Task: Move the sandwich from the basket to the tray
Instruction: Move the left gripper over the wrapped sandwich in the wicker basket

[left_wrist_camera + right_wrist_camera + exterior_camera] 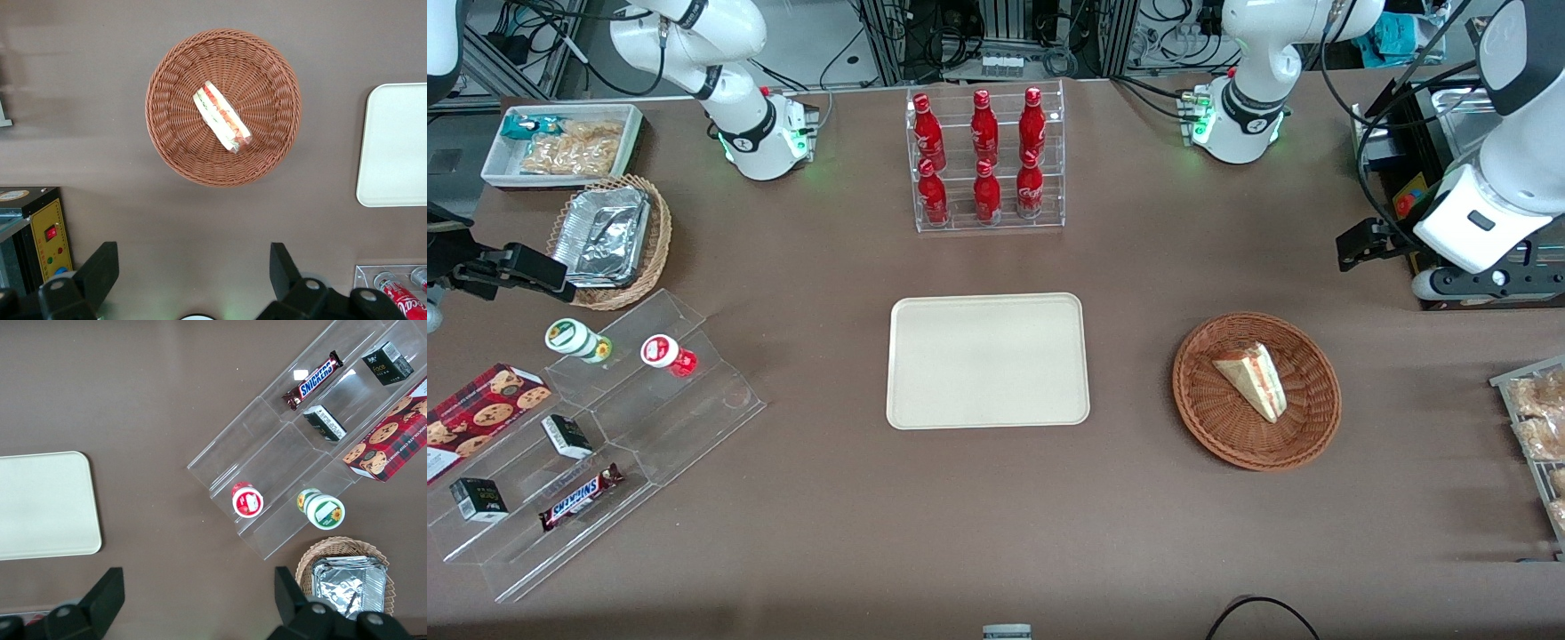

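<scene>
The sandwich [1254, 378], a pale bread wedge with red-orange filling, lies in the round reddish-brown wicker basket [1200, 418] toward the working arm's end of the table. The cream tray [987, 360] sits bare at the table's middle, beside the basket. My left gripper [1360, 242] hangs high above the table, farther from the front camera than the basket, and holds nothing. In the left wrist view the gripper [193, 267] is open, its fingers [100, 267] wide apart over bare table, clear of the basket [167, 133] and sandwich [221, 125]. The tray's edge [397, 143] shows there too.
A clear rack of red bottles [985, 160] stands farther back than the tray. A stepped acrylic shelf with snacks [596, 436], a tan basket of foil trays [609, 236] and a white snack bin [560, 142] lie toward the parked arm's end. A wire rack of snacks [1538, 436] is beside the basket.
</scene>
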You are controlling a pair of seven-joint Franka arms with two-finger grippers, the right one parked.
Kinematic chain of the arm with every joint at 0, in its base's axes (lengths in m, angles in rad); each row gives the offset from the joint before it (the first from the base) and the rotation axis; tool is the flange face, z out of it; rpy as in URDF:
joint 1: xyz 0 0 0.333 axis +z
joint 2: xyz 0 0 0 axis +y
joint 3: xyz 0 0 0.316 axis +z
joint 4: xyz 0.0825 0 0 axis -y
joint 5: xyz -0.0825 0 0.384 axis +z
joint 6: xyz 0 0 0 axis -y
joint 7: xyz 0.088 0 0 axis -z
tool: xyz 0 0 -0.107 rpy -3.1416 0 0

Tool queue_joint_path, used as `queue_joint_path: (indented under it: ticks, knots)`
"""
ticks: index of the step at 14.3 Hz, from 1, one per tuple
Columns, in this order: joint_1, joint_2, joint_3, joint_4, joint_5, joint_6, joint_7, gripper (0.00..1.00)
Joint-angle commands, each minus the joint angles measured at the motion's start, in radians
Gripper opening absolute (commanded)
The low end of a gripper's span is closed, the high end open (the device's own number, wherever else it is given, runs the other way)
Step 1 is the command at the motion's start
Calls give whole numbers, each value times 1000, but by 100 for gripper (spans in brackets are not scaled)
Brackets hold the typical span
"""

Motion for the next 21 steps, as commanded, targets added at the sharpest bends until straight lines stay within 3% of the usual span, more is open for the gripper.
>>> queue_joint_path:
  ticks: [1, 5, 11, 16, 21]
  knots:
    - [-9, 10, 5, 6, 16, 5, 17, 100]
    - [-11, 42, 4, -86, 11, 73, 15, 100]
    - [-11, 53, 4, -367, 9, 410, -6, 100]
    - [-22, 56, 4, -528, 11, 665, -250, 100]
    - [-55, 150, 4, -518, 11, 792, -673, 100]
